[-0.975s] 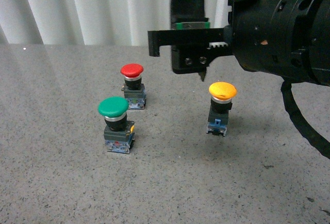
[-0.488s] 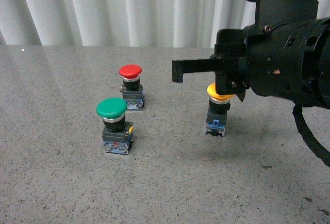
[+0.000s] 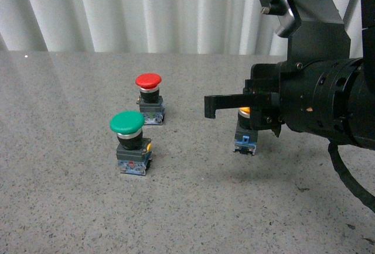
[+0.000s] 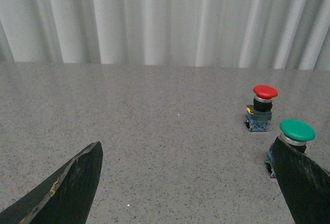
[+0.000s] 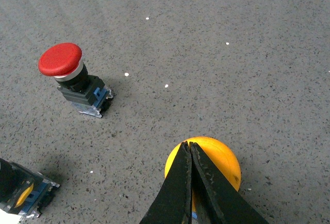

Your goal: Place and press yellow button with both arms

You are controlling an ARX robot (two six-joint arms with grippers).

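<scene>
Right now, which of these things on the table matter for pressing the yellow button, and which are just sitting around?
Part of the job:
yellow button
right gripper, shut, tips over the yellow cap
left gripper, open, holding nothing

Just lying about:
red button
green button

yellow button (image 3: 246, 132), upright, cap directly under closed right hand (image 5: 188, 145)

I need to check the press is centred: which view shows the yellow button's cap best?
The right wrist view: the yellow button shows its cap from above, the shut right gripper over it. The front view shows only a cap sliver and the base behind the gripper. The left wrist view misses it.
</scene>
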